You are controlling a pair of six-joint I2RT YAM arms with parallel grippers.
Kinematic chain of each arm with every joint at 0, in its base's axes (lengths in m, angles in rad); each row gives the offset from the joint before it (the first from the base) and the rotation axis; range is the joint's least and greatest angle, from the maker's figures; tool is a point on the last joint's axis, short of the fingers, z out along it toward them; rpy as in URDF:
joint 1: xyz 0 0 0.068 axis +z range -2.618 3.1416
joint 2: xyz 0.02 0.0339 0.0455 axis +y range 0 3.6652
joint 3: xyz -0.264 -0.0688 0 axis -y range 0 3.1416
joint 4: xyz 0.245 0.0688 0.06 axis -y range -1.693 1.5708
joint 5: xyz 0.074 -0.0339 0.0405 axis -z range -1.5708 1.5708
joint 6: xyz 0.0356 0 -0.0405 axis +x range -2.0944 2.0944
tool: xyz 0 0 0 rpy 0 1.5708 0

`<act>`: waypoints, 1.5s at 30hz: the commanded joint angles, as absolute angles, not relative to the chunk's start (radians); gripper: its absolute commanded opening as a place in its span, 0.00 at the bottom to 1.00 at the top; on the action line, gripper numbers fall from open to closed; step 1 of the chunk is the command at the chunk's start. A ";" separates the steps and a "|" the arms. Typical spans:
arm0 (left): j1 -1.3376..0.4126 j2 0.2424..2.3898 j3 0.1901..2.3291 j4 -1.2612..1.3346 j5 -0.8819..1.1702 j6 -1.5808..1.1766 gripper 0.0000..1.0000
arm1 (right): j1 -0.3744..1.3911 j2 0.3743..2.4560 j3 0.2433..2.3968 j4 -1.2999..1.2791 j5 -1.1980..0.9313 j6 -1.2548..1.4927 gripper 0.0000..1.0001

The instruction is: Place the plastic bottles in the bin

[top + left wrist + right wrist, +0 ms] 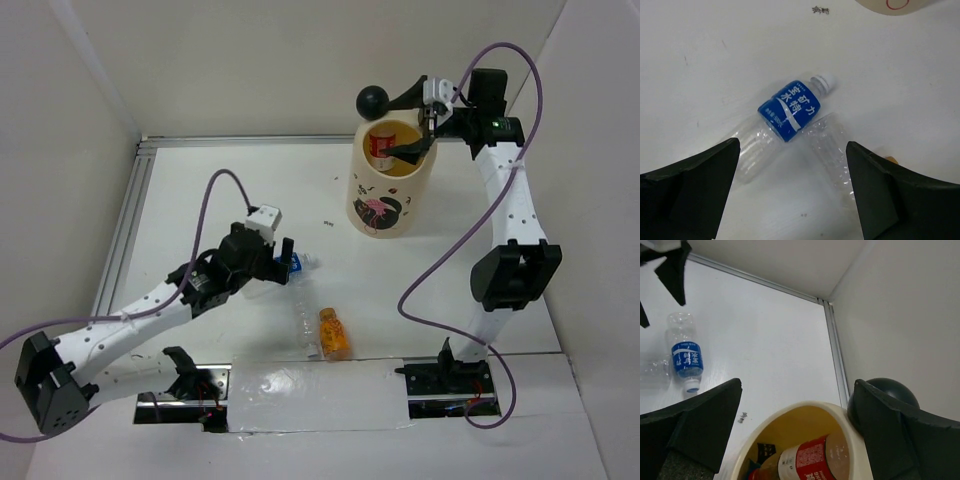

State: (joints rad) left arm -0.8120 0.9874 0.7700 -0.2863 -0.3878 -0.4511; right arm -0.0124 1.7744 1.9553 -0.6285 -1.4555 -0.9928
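Observation:
The cream bin [392, 190] with a flamingo print and a black ball ear [373, 100] stands at the back right. A red-labelled bottle [383, 145] lies inside it, also in the right wrist view [815, 460]. My right gripper [425, 140] is open and empty above the bin's rim [805, 406]. My left gripper [285, 255] is open and empty, hovering over a blue-labelled bottle [788, 110] and an unlabelled clear bottle [832, 150] lying on the table. A stubby orange bottle [334, 333] lies nearer the front edge.
Metal rails [135, 210] run along the table's back and left edges, with white walls behind. A small dark speck [327, 223] lies left of the bin. A glossy tape strip [300, 385] covers the near edge between the arm bases.

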 commanded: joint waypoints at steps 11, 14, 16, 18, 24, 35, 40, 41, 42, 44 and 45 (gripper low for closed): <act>-0.666 1.586 1.176 -0.373 0.006 0.149 0.88 | -0.106 1.381 1.603 -0.793 -1.476 -0.977 0.54; -0.666 1.672 1.206 -0.442 0.064 0.175 0.87 | -0.136 1.309 1.531 -0.842 -1.431 -0.988 0.85; -0.666 1.725 1.229 -0.475 0.064 0.175 0.87 | -0.137 1.255 1.473 -0.891 -1.376 -1.055 0.98; -0.675 1.741 1.239 -0.500 0.051 0.184 0.87 | -0.146 1.220 1.427 -0.891 -1.355 -1.084 0.98; -0.684 1.838 1.249 -0.525 -0.006 0.184 0.84 | -0.146 1.147 1.322 -0.839 -1.333 -1.065 1.00; -0.664 1.813 1.292 -0.535 -0.069 0.127 0.28 | -0.155 1.147 1.313 -0.899 -1.324 -1.107 0.95; -0.629 1.729 1.478 -0.544 -0.049 0.051 0.02 | -0.146 1.138 1.302 -0.998 -1.302 -1.235 0.49; -0.629 1.714 1.520 -0.545 -0.037 0.040 0.02 | -0.146 1.129 1.302 -1.015 -1.281 -1.256 0.30; -0.629 1.686 1.563 -0.545 -0.009 0.029 0.00 | -0.135 1.115 1.277 -1.025 -1.263 -1.268 0.16; -0.640 1.663 1.701 -0.545 0.015 0.000 0.00 | -0.118 1.092 1.246 -1.025 -1.197 -1.269 0.14; -0.655 1.642 1.741 -0.528 0.050 -0.009 0.00 | -0.118 1.080 1.229 -1.000 -1.177 -1.223 0.18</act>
State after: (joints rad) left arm -0.6273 1.7679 1.5963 -0.5766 -0.0284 0.0467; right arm -0.1322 1.1301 1.2610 -0.9527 -1.2469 -1.2125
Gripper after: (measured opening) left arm 0.647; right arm 0.166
